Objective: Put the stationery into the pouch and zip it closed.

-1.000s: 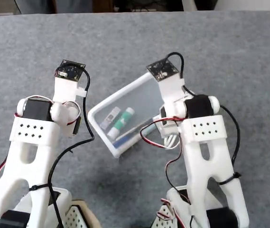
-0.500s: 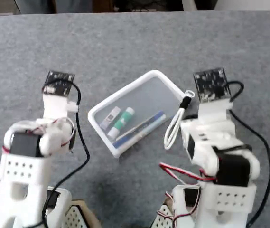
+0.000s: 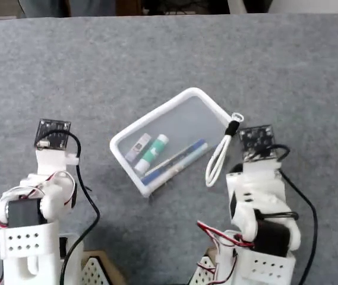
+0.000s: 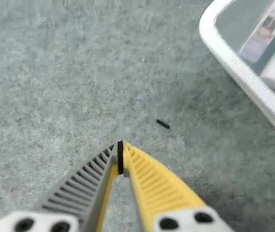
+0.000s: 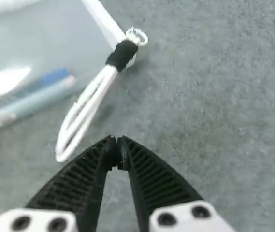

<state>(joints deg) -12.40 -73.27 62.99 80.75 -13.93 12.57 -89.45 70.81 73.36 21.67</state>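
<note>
While both arms sit drawn back at the lower edge of the high view, the pouch lies flat and tilted in the middle of the grey table, apart from both of them. It is clear with a white rim, and through its face show a green-and-white glue stick, a small pale item just beside it toward the upper left, and a blue pen along the pouch's lower long edge. From the pouch's right corner a white cord loop trails down toward the lower centre, bound by a black collar below a small metal ring. The left gripper, one finger grey and one yellow, has its tips pressed together with nothing between them, over bare cloth near a tiny black speck, the pouch rim well off from it. The right gripper, both fingers black, is likewise closed and empty, its tips just beside the free end of the cord loop without touching it. Whether the zip is fully drawn I cannot tell.
</note>
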